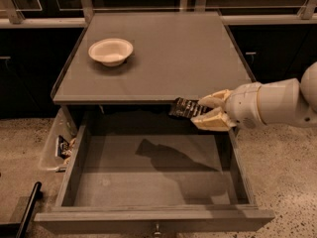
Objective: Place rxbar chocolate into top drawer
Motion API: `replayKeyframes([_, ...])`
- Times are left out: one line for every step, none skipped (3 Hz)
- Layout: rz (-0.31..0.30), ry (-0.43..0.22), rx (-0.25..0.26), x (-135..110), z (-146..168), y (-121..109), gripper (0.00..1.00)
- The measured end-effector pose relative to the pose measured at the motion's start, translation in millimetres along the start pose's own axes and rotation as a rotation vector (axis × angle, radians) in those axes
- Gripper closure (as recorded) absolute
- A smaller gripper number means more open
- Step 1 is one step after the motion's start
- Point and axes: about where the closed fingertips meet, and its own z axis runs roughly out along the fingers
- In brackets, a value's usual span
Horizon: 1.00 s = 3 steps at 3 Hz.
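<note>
The end effector (199, 113) is clamped on the rxbar chocolate (183, 108). It holds the bar out past the table (168, 68) edge, above the open top drawer (148, 216), so it can drop inside. The bowl (111, 51) sits well apart.

We see a flat grey tabletop (173, 58) carrying one thing: a round cream bowl (110, 51), upright, toward its far left corner and well in from the edges. Just off the tabletop's near edge, toward the right, our hand (197, 114) hangs level with that edge, its fingers pinched on the rxbar chocolate (184, 108). We cannot tell whether the bar touches the edge.
</note>
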Motion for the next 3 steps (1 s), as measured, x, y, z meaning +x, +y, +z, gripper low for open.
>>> replayKeyframes([0.007, 0.002, -0.009, 24.2, 1.5, 19.6, 1.0])
replayKeyframes([0.032, 0.03, -0.055, 69.3, 25.0, 22.8, 1.0])
replayKeyframes([0.017, 0.083, -0.137, 108.8, 67.4, 25.6, 1.0])
